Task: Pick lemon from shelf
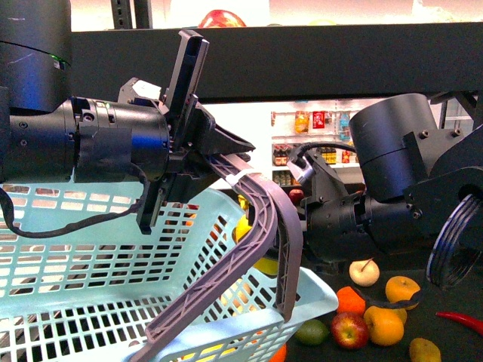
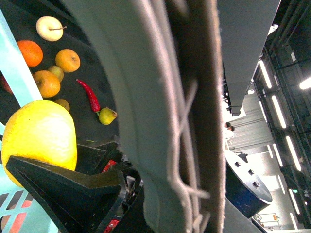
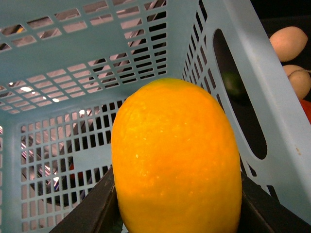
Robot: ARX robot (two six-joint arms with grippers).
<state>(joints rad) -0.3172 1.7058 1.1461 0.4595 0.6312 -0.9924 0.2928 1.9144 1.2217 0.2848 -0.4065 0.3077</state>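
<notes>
My left gripper (image 1: pixel 225 154) is shut on the grey basket handle (image 1: pixel 266 219), which fills the left wrist view (image 2: pixel 160 121), and holds the light blue basket (image 1: pixel 90 256) up in front of the dark shelf (image 1: pixel 339 60). My right gripper (image 3: pixel 177 216) is shut on the lemon (image 3: pixel 177 160), a smooth yellow oval held between two dark fingers (image 3: pixel 92 208) over the basket's open inside (image 3: pixel 73 63). In the front view the lemon (image 1: pixel 243 228) shows partly behind the handle. In the left wrist view the lemon (image 2: pixel 41 133) sits against a dark finger (image 2: pixel 68 189).
The shelf's lower tier (image 1: pixel 453 347) holds loose fruit: a pale pear (image 1: pixel 364 271), oranges (image 1: pixel 402 289), an apple (image 1: pixel 349 329), a green fruit (image 1: pixel 311 332) and a red chilli (image 1: pixel 460 320). White store shelving with bottles (image 1: pixel 317 121) stands behind.
</notes>
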